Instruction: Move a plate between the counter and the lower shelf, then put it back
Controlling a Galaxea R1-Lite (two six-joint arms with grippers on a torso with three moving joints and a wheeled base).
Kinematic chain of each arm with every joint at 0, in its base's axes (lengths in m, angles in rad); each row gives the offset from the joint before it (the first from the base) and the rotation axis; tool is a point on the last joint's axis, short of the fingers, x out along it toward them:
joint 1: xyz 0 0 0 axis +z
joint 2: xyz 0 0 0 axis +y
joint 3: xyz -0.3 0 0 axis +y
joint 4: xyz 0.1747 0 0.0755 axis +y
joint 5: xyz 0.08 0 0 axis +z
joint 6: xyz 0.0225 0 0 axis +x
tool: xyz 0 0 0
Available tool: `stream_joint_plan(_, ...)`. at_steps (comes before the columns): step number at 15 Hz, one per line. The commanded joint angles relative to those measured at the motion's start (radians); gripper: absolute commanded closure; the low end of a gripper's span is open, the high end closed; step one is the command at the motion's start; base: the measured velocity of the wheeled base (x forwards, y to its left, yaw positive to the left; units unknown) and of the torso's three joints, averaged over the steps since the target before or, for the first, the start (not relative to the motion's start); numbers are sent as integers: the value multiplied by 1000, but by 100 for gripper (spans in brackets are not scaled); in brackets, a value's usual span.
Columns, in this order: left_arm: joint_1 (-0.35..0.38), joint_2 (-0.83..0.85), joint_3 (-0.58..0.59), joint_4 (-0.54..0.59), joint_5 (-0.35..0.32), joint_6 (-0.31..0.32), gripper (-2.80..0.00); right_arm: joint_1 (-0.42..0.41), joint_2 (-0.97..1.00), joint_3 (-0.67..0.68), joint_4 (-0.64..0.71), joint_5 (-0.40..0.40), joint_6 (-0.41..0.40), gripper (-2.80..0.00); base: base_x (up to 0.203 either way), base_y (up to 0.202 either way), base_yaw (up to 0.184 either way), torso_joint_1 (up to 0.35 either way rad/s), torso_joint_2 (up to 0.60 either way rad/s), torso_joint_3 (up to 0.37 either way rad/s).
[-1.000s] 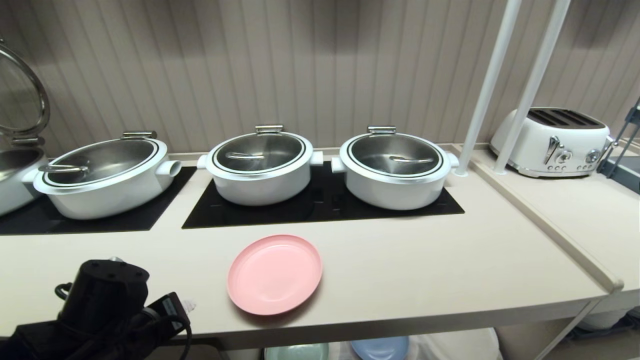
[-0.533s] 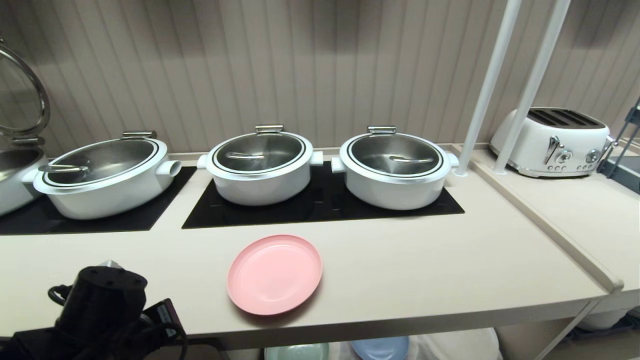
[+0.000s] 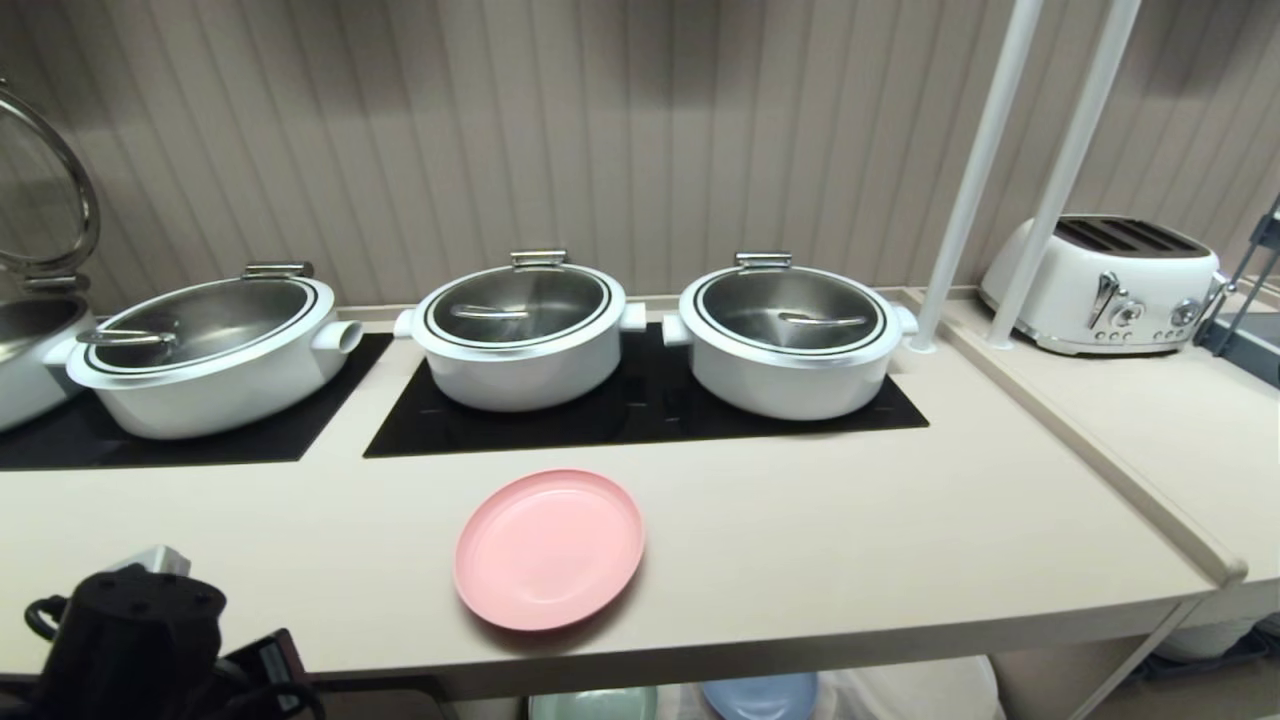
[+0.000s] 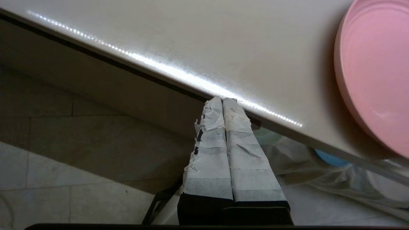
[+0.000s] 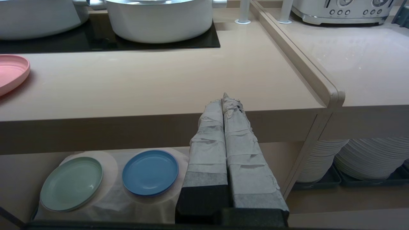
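1. Pink plate [image 3: 549,549] lying flat on the counter [image 3: 850,540], close to the front edge, in front of the black cooktop panel [image 3: 640,420].
2. Left gripper [image 4: 222,101] with taped fingers pressed together, empty, tips by the counter's front edge, apart from the plate.
3. Left arm [image 3: 130,640] low at the near left corner of the head view.
4. Right gripper [image 5: 224,99] likewise pressed together, holding nothing, pointing at the counter's front edge.
5. Lower shelf [image 5: 19,172] under the counter, draped with white cloth [image 5: 108,198]; mint-green plate [image 5: 72,183] and blue plate [image 5: 150,172] side by side on it.
6. Three lidded white pots [image 3: 520,335] on the cooktops; white toaster [image 3: 1105,285] far right.
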Motion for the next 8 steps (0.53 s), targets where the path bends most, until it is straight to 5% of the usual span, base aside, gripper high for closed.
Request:
stream_joint_plan(1,34,-68,37,-6,-5,62,0,1,0,0,0,0,0,0,0,0,0,0,0,0)
stream_joint_plan(3,94,-131,43,-13,-61,150,0,0,0,0,0,0,0,0,0,0,0,0,0,0)
stream_joint_plan(8,352,-421,145,-76,-296,525,0,1,0,0,1,0,0,0,0,0,0,0,0,0)
